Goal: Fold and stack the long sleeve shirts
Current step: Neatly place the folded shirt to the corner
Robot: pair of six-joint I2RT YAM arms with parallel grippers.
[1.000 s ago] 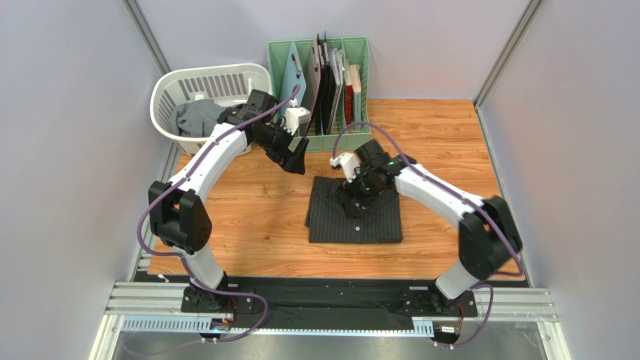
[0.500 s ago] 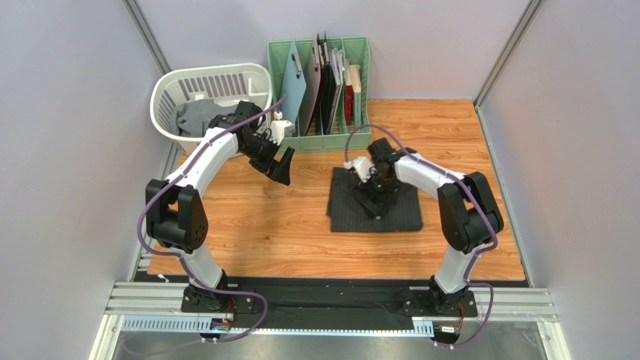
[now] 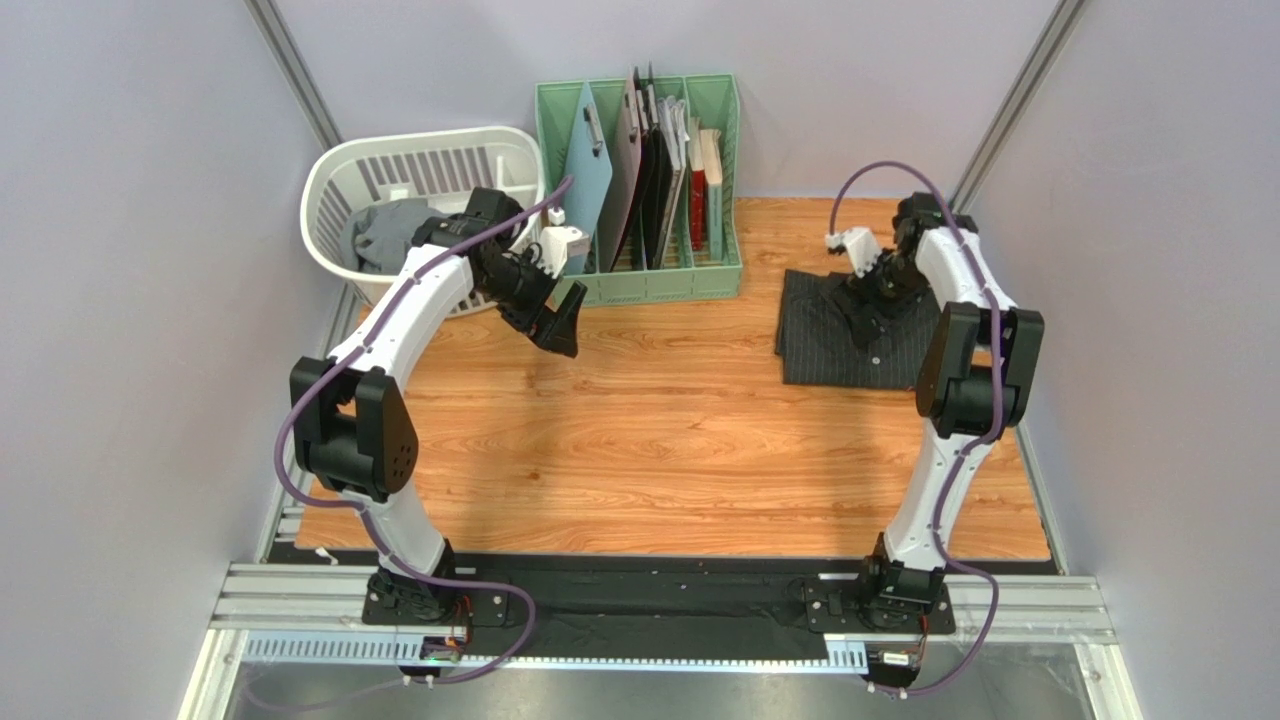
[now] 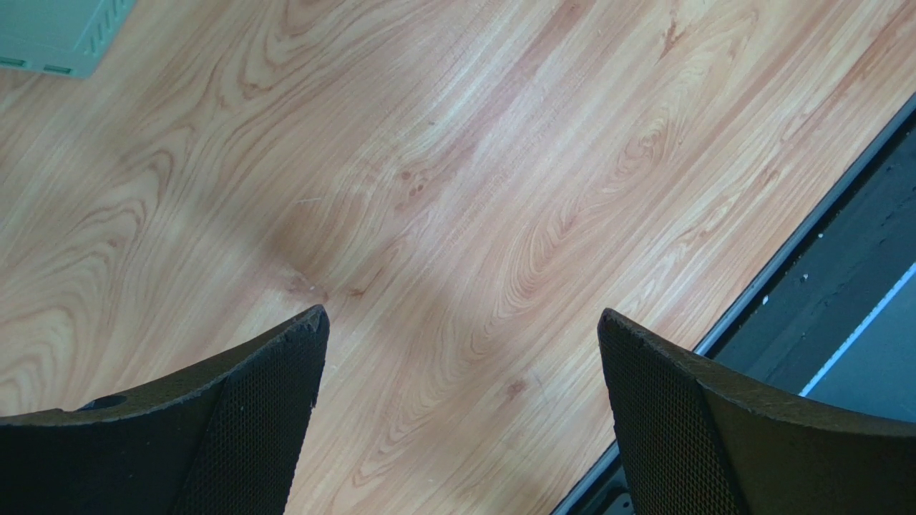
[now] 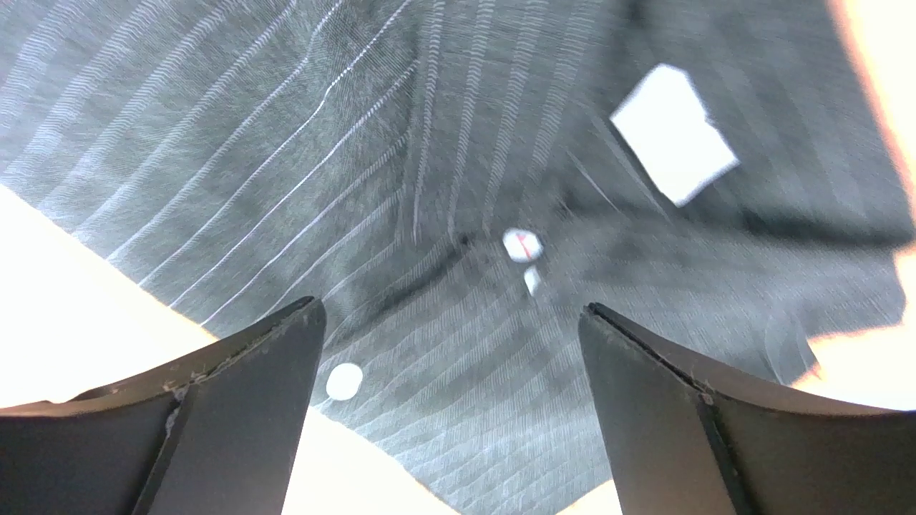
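Note:
The black pinstriped long sleeve shirt lies folded at the far right of the wooden table. My right gripper is down over it, open. In the right wrist view the striped cloth, with white buttons and a white label, fills the space under that gripper, and nothing sits between its wide-set fingers. A grey shirt lies crumpled in the white laundry basket at the back left. My left gripper hangs open above bare wood just right of the basket; the left wrist view shows this gripper with only table beneath.
A green file rack with boards and folders stands at the back centre, between the basket and the black shirt. Grey walls close in both sides. The table's dark front edge shows in the left wrist view.
My right gripper has slid the folded black shirt from the table's middle to the far right back. The left gripper has drawn back a little toward the basket.

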